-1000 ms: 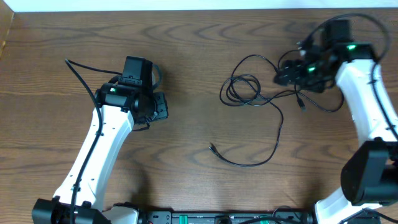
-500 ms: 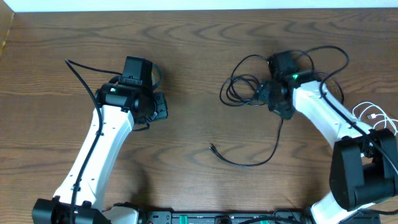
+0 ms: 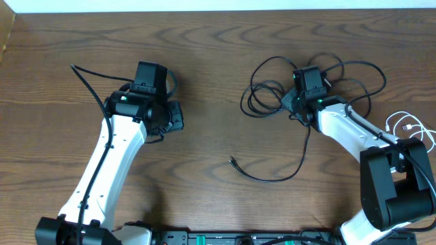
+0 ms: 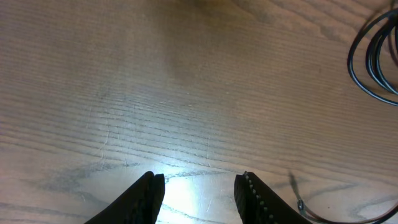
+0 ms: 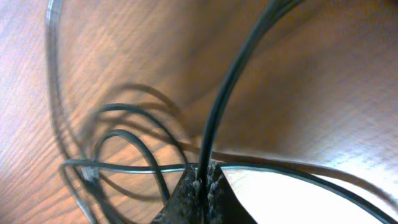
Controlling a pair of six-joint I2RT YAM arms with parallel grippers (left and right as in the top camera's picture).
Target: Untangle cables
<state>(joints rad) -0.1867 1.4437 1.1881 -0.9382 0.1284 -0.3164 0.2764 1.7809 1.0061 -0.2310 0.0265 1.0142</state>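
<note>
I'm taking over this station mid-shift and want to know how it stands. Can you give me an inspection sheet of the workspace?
Surface: wooden table, bare grain, no marks seen.
Job's things: black cables in overlapping loops right of centre, with one tail ending in a plug. White cable lies at the right edge.
Clutter: nothing seen.
Grippers: left gripper is open and empty over bare wood. Right gripper is shut on a strand of the black cables.
Cables: arm wire runs beside the left arm, apart from the tangle.
Surroundings: white strip along the far edge and black rail at the near edge.
</note>
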